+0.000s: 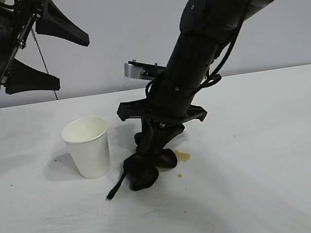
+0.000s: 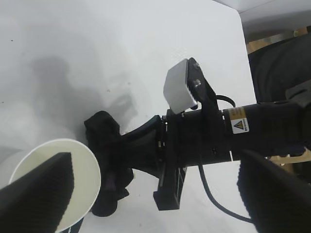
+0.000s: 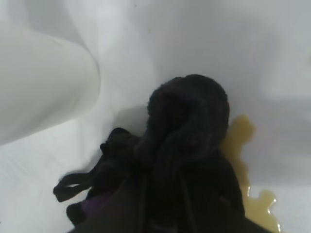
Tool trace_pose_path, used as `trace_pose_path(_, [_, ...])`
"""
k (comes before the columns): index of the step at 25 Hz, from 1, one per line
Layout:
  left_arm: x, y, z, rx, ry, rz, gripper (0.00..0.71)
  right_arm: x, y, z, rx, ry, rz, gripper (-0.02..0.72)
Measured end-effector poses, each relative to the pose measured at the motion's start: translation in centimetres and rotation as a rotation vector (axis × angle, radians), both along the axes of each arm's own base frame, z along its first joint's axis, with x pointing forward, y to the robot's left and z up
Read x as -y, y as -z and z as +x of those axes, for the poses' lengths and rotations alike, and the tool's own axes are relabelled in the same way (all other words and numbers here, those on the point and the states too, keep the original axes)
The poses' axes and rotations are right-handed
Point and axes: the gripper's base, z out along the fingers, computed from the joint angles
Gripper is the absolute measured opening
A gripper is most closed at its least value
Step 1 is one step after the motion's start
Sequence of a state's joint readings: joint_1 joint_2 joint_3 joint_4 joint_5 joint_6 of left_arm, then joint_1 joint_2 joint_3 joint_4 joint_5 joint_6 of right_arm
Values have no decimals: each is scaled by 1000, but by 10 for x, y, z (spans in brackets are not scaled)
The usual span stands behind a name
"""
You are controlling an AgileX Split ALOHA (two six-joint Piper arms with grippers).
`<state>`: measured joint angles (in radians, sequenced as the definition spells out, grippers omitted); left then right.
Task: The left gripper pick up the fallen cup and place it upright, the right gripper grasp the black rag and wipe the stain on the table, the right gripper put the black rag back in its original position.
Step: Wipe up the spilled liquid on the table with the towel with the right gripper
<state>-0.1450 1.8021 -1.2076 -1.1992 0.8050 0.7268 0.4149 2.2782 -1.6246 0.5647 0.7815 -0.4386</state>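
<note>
Where the exterior view shows it, the right end effector [image 1: 154, 165] pinches the black rag [image 3: 187, 160] beside the stain [image 3: 240, 141].

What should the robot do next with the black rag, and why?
Probably slide the black rag sideways over the stain. The right hand is shut on the rag and presses it on the table, but yellow liquid shows beside it. The cup already stands upright.
</note>
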Motion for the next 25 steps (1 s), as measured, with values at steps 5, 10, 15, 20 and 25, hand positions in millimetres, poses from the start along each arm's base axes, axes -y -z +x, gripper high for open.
trace_pose_path(5, [0,0,0,0,1,2,659,3,2,1,18,-18,-43,73])
trace_pose_path(10, [0,0,0,0,2,1,659,12,-1,4,44,-10,-156,73])
trace_pose_path(15, [0,0,0,-2,5,0,659,32,-10,15,41,0,-245,73])
trace_pose_path(20, [0,0,0,-2,5,-1,659,47,-23,14,-24,-17,-288,73])
trace_pose_path(25, [0,0,-1,-3,5,-2,659,44,-31,1,-136,-86,-242,73])
